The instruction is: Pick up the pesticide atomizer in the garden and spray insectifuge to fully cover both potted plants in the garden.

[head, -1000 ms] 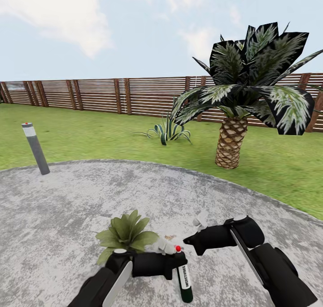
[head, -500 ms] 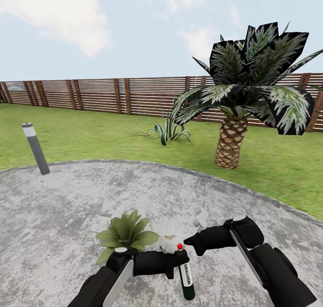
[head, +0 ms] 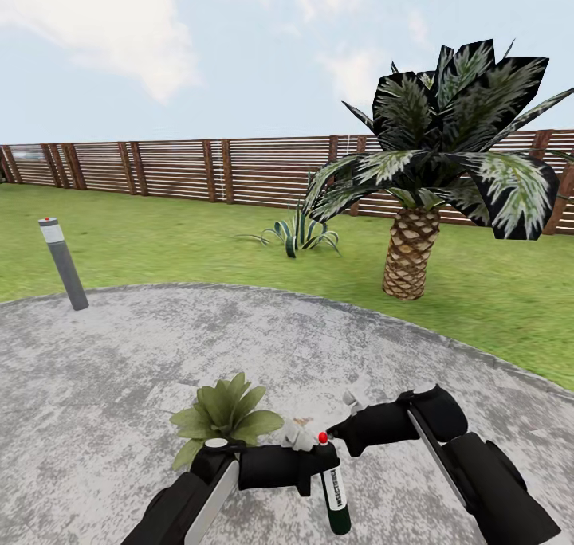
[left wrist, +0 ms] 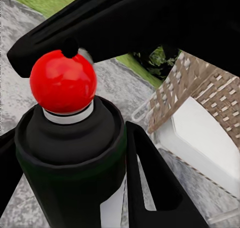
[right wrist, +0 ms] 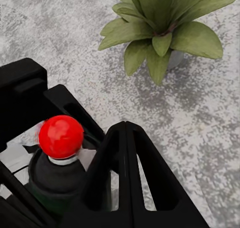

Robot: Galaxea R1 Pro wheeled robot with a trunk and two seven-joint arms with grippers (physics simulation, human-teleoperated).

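Over the last second the left hand (head: 312,459), clamped on the small dark green spray bottle with the red tip (head: 334,489), nudges it toward 3 o'clock under the right hand (head: 341,433) (can't tell its grip), so spraying the leafy green potted plant (head: 225,414) at 10 o'clock looks close.

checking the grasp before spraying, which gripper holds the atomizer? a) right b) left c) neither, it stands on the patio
b: the left gripper is clamped around the pesticide atomizer, its fingers flanking the dark bottle below the red tip.
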